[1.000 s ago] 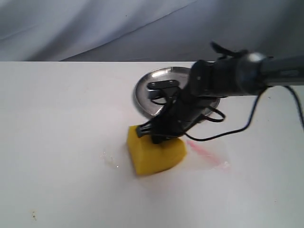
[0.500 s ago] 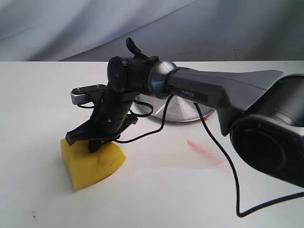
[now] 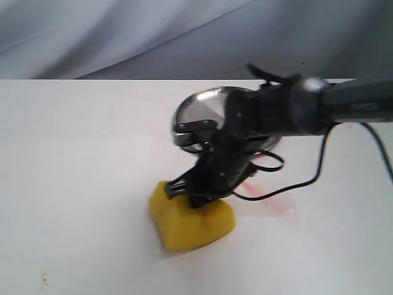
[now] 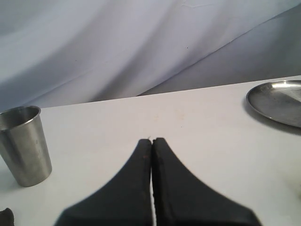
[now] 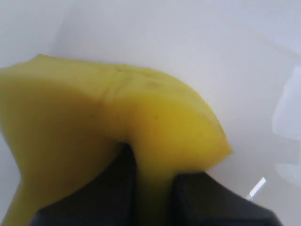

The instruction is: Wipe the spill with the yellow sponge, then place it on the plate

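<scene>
Grippers two: right gripper (image 3: 195, 195) pinches one yellow sponge (image 3: 191, 222); left gripper (image 4: 151, 140) jaws pressed together; one plate (image 3: 202, 104).

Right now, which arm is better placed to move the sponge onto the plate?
Right. The right gripper is shut on the yellow sponge, with the plate close beyond it. The left gripper is shut and empty, off near a steel cup.

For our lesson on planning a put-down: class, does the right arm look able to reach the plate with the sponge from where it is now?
Probably yes. The right arm's fingers grip the yellow sponge on the table, and the plate lies just beyond it with nothing standing between them.
</scene>
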Controlling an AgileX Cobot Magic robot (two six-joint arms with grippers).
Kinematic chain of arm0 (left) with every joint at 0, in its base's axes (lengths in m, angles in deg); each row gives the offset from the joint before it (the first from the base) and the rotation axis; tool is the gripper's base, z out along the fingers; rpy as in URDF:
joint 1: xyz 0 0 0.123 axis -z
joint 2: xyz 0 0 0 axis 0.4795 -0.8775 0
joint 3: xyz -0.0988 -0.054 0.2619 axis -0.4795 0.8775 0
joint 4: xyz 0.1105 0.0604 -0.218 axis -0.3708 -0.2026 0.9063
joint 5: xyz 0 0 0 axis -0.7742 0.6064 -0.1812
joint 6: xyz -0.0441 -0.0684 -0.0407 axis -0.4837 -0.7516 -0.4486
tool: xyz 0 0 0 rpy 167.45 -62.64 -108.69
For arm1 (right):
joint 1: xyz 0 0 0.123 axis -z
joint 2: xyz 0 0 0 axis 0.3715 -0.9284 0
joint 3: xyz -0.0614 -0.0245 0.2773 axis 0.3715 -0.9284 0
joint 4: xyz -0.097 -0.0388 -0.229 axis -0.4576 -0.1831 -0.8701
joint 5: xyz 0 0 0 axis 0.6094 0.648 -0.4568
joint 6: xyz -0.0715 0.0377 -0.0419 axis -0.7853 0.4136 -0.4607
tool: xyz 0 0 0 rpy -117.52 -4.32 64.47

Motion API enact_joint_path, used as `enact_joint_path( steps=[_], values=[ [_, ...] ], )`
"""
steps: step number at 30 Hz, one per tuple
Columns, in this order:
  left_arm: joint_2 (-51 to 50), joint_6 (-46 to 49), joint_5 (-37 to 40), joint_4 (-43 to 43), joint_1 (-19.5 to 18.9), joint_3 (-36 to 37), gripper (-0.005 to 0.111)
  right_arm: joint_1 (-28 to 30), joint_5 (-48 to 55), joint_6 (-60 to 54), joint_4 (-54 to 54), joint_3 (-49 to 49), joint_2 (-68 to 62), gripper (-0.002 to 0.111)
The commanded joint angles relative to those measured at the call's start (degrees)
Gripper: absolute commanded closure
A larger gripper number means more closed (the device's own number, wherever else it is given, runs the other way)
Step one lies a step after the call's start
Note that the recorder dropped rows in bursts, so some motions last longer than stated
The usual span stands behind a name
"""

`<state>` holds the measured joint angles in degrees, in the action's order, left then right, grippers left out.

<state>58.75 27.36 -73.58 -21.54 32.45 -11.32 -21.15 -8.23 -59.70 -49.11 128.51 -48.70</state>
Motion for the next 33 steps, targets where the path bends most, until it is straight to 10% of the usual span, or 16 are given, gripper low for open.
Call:
enact_joint_path(
  steps=[1,16,33],
  values=[
    [0.2,-0.1,-0.3,0.1,0.2,0.3,0.107,12.2,0.2,-0.4,-9.8,-10.3,3.8,0.108],
    [0.2,-0.1,-0.3,0.1,0.2,0.3,0.107,39.6,5.5,1.1,-17.1,-14.3,7.9,0.108],
    [0.2,-0.1,-0.3,0.1,0.2,0.3,0.107,5.9,6.4,3.0,-6.8,7.3,-4.0,0.108]
  ],
)
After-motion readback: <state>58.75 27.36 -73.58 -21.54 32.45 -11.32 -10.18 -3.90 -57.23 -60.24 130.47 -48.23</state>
